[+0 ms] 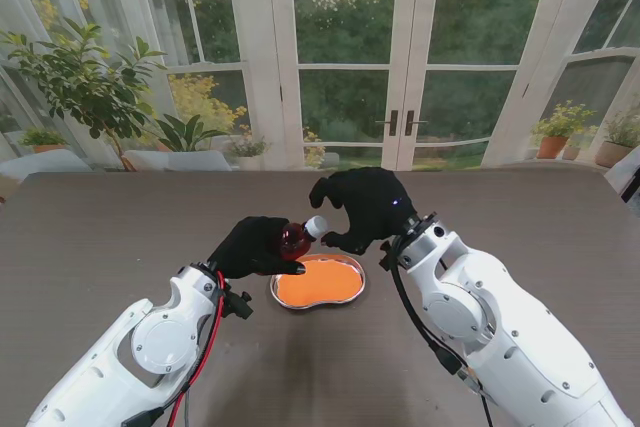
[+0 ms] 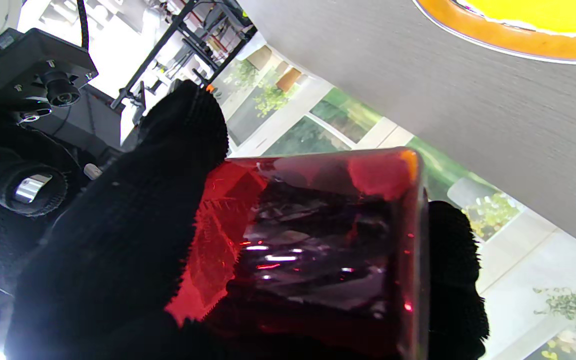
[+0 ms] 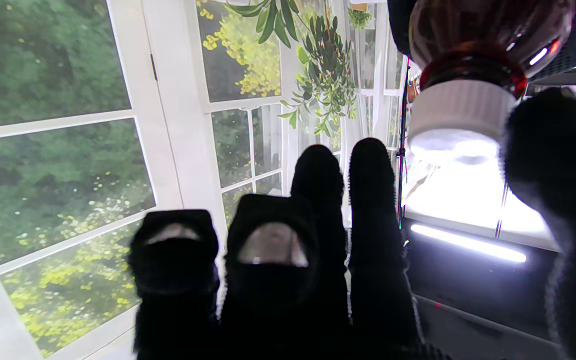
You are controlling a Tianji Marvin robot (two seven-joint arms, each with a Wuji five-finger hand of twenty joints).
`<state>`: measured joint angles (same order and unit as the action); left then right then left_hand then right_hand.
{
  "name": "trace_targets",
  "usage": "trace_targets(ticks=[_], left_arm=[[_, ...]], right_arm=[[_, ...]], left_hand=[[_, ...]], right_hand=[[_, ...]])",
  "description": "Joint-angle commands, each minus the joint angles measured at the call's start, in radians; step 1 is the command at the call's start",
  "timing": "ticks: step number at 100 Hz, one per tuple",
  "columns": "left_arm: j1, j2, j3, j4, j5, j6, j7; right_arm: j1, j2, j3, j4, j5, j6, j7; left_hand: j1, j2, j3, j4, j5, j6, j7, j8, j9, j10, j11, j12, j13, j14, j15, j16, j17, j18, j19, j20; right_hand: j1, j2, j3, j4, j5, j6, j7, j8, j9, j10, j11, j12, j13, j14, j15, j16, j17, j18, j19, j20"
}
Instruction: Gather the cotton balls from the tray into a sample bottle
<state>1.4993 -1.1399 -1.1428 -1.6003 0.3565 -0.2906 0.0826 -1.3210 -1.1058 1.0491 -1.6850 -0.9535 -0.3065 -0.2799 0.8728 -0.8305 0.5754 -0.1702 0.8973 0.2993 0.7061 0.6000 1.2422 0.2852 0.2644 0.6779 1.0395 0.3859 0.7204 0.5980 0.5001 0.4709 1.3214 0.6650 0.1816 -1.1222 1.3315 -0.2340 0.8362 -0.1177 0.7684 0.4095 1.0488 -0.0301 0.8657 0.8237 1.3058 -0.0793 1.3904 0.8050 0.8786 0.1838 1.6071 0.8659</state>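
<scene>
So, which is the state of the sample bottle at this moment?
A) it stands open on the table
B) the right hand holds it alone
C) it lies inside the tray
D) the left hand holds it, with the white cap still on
D: the left hand grips the red sample bottle, and its white cap is on, facing the right hand.

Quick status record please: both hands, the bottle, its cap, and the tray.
left hand: shut on the red bottle, held above the table
bottle: tilted, neck toward the right hand
cap: white, on the neck
right hand: open, fingers apart by the cap; contact cannot be told
tray: kidney-shaped, orange inside, on the table nearer to me than the hands
cotton balls: none made out
</scene>
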Motion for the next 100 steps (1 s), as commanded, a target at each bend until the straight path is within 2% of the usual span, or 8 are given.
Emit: trace_targets(ticks=[1, 50, 82, 100], left_arm=[[0.0, -0.003, -0.001, -0.005, -0.003, -0.002, -0.019], [-0.006, -0.003, 0.002, 0.0, -0.006, -0.005, -0.023], [-0.007, -0.002, 0.003, -0.001, -0.005, -0.004, -0.023], [-0.007, -0.002, 0.004, -0.001, -0.005, -0.002, -0.024]], right_arm=[[0.0, -0.003, -0.001, -0.003, -0.004, -0.003, 0.018], [0.012, -0.006, -0.019, 0.008, 0.003, -0.016, 0.009], [0.017, -0.01, -0.029, 0.022, 0.006, -0.02, -0.017], [0.015, -0.01, -0.03, 0.021, 0.004, -0.019, -0.021]], left_hand=[[0.195, 0.274, 0.308, 0.007, 0.148, -0.17, 0.116, 0.01, 0.044, -0.037, 0.016, 0.001, 0.012, 0.023, 0.018, 0.003, -0.027, -0.011, 0.014, 0.005], [0.196, 0.274, 0.306, 0.007, 0.147, -0.169, 0.116, 0.01, 0.043, -0.036, 0.015, 0.001, 0.012, 0.024, 0.018, 0.003, -0.028, -0.009, 0.013, 0.005], [0.196, 0.274, 0.307, 0.007, 0.147, -0.168, 0.116, 0.011, 0.043, -0.035, 0.015, 0.001, 0.012, 0.024, 0.018, 0.003, -0.027, -0.009, 0.013, 0.005], [0.196, 0.275, 0.307, 0.006, 0.147, -0.167, 0.116, 0.011, 0.043, -0.035, 0.015, 0.001, 0.01, 0.024, 0.018, 0.003, -0.028, -0.008, 0.012, 0.005]], right_hand=[[0.024, -0.045, 0.057, -0.017, 0.03, -0.011, 0.012, -0.003, 0.018, -0.017, 0.012, -0.009, 0.016, -0.032, 0.035, 0.019, 0.011, -0.019, 0.02, 0.006], [0.049, -0.058, 0.064, -0.014, 0.088, -0.019, 0.019, 0.012, 0.07, -0.026, 0.009, -0.005, 0.016, -0.031, 0.063, 0.034, 0.027, -0.011, 0.024, 0.0], [0.074, -0.054, 0.073, -0.011, 0.163, -0.027, 0.076, 0.041, 0.127, -0.04, 0.01, -0.002, 0.015, -0.028, 0.094, 0.05, 0.046, -0.007, 0.029, -0.005], [0.061, -0.074, 0.071, -0.013, 0.144, -0.006, 0.069, 0.043, 0.124, -0.04, 0.003, -0.001, 0.015, -0.029, 0.095, 0.051, 0.047, -0.006, 0.03, -0.007]])
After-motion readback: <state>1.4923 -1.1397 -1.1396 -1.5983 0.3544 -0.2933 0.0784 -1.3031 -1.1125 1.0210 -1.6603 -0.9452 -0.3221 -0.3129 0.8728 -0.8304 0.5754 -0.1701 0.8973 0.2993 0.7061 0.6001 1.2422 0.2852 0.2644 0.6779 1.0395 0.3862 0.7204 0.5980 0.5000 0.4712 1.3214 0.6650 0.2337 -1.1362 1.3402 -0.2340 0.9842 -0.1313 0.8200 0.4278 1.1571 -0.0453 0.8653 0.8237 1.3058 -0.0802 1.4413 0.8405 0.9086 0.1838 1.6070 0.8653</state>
